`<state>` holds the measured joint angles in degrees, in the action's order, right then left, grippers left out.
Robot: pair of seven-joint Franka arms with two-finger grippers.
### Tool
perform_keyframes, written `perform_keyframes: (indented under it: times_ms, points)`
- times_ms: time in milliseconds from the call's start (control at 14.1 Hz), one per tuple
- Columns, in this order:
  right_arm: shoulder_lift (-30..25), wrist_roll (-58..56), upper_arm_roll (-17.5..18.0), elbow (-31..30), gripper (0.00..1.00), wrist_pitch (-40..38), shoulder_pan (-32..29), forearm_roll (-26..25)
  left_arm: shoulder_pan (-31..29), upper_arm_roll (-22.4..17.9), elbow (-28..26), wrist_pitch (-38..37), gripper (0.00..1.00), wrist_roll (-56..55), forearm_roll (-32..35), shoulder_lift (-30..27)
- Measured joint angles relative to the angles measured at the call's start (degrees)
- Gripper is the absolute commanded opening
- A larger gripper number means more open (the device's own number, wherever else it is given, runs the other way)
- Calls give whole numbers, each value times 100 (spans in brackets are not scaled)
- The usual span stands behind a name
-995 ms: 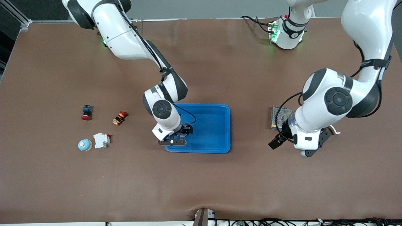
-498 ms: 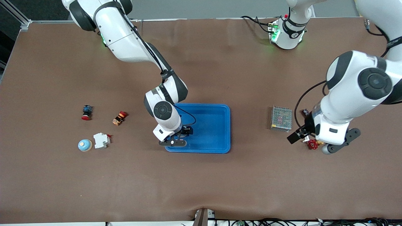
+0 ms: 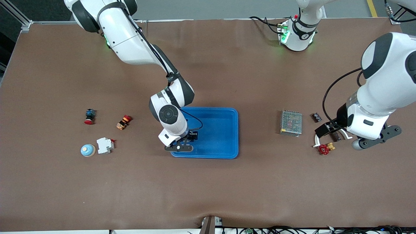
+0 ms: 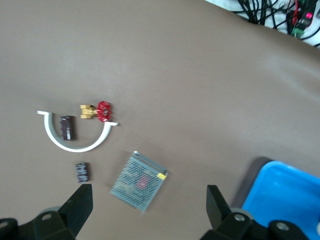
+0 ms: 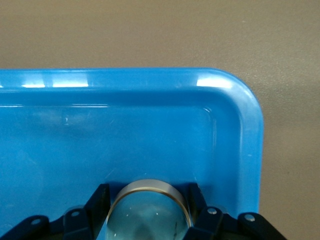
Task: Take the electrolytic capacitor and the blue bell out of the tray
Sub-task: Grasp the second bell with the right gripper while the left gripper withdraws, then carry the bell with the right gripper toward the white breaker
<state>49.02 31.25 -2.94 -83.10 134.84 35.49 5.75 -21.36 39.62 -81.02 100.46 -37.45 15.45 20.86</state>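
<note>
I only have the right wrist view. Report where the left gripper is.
Observer: The left gripper hangs open over the table toward the left arm's end.
Operator: My right gripper is closing on a round silver cylinder in the blue plastic tray. Name what lies near the left one.
Observer: A small black cylindrical capacitor lies within the curve of a white plastic clip; a second capacitor lies beside it.
Operator: Find the bell.
Observer: A pale blue dome-shaped bell sits toward the right arm's end, beside a white plastic breaker.
</note>
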Motion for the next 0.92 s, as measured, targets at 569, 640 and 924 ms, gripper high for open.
perform_keyframes:
  times_ms: [569,640,924]
  points:
    - [-2,-17,-5,35,46,14,2,-15,-618,-2,8,-634,100,1717,-207,-643]
    - [-3,-21,-4,61,46,15,2,-17,-729,-3,8,-701,100,1881,-293,-707]
    - [-83,-251,-27,179,46,-93,0,-17,-877,-5,134,-1059,100,2032,-367,-775]
